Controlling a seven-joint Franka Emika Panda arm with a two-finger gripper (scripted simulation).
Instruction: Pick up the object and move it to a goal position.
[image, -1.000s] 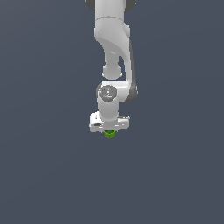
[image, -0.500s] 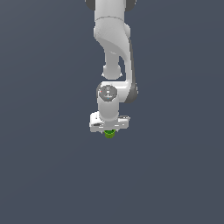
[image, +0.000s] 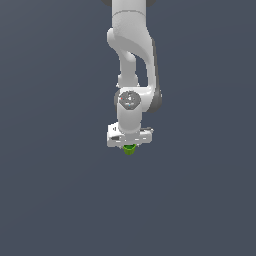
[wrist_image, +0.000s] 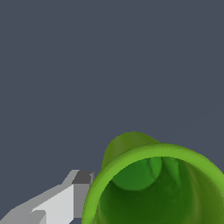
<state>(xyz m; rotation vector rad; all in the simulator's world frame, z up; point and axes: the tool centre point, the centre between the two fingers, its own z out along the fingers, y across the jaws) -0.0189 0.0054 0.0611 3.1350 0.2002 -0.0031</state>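
The object (image: 129, 149) is a small bright green cup that shows just below the white hand in the exterior view. My gripper (image: 129, 146) points down from the white arm and is shut on it. The object (wrist_image: 153, 183) fills the near part of the wrist view, a green rim around a darker hollow. One grey-tipped finger (wrist_image: 81, 192) presses against its outer wall there. The cup hides the other finger. No goal marker shows in either view.
A plain dark grey surface (image: 55, 200) surrounds the arm on all sides in both views. No other objects, containers or edges show.
The arm, with the green object in its gripper, has shifted slightly up and towards the exterior view's right. The grip looks the same.
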